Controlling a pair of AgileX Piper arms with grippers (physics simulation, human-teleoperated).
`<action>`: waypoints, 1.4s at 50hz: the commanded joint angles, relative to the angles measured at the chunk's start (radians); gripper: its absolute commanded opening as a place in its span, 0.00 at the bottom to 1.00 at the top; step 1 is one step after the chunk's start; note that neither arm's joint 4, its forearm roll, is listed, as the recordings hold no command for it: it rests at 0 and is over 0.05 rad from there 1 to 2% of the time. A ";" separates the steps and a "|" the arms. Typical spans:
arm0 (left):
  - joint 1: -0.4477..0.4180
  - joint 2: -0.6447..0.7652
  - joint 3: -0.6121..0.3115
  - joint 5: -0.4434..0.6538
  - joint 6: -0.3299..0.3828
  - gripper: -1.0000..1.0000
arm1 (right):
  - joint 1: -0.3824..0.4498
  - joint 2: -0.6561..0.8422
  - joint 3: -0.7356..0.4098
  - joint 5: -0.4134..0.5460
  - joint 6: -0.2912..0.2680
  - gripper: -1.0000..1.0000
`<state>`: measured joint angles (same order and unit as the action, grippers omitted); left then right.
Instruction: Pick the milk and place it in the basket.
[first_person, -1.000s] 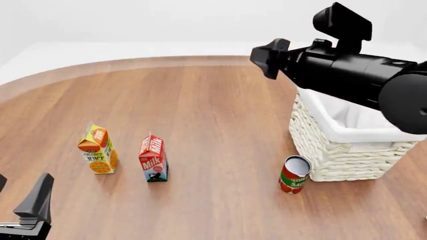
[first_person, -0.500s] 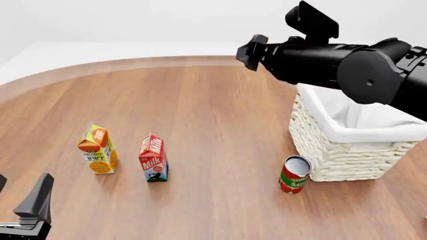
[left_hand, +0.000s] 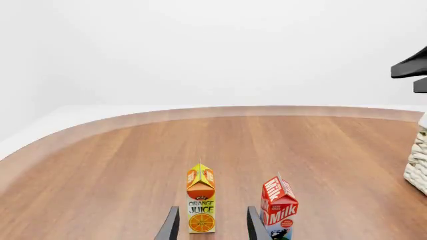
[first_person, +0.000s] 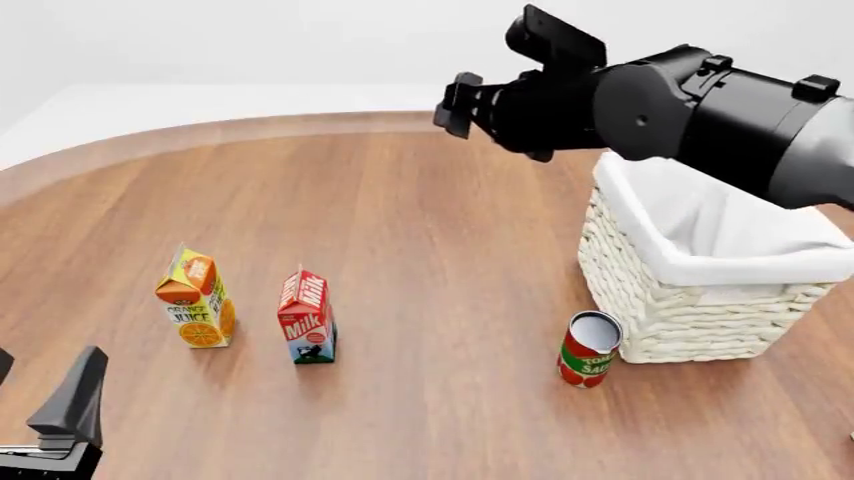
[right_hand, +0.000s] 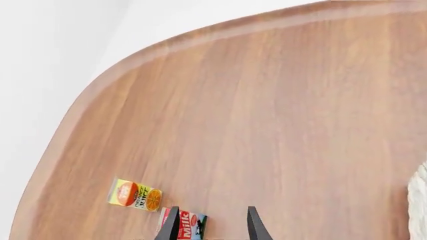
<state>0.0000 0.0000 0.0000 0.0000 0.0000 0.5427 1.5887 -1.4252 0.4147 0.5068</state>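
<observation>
On the left, the left gripper (first_person: 54, 420) sits low at the near edge of the round wooden table (first_person: 427, 230), just as it did a second ago. Its two black fingers are spread apart with nothing between them. In the left wrist view, the orange-yellow juice carton (left_hand: 201, 200) shows between the finger tips, farther off on the table.

Next comes that same juice carton (first_person: 196, 300), standing up. Just beside it, to the right, stands the small milk carton with the red top and white-blue-green bottom (first_person: 306, 318). It is upright on the table and nobody is touching it. It is well apart from the big whitish woven basket with the white cloth liner (first_person: 694, 290), which sits far on the right. A red tomato sauce can (first_person: 589, 349) stands just in front of the basket.

What has changed is the right arm. It has swung to the left, and its gripper (first_person: 461, 105) now hangs high over the middle of the table, past the basket. I think this means it is going for the milk. Its fingers (right_hand: 172, 225) are held apart and hold nothing. The milk peeks in at the edge of the right wrist view, though only part of it shows, so I can't tell if the claw is lined up on it.
</observation>
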 joint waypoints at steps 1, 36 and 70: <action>0.000 0.000 0.000 0.000 0.000 1.00 | 0.037 0.128 -0.154 0.092 -0.019 1.00; 0.000 0.000 0.000 0.000 0.000 1.00 | 0.117 0.354 -0.311 0.078 0.107 1.00; 0.000 0.000 0.000 0.000 0.000 1.00 | 0.213 0.435 -0.304 0.058 0.221 1.00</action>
<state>0.0000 0.0000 0.0000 0.0000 0.0000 0.7300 2.0011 -1.7248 0.4689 0.7010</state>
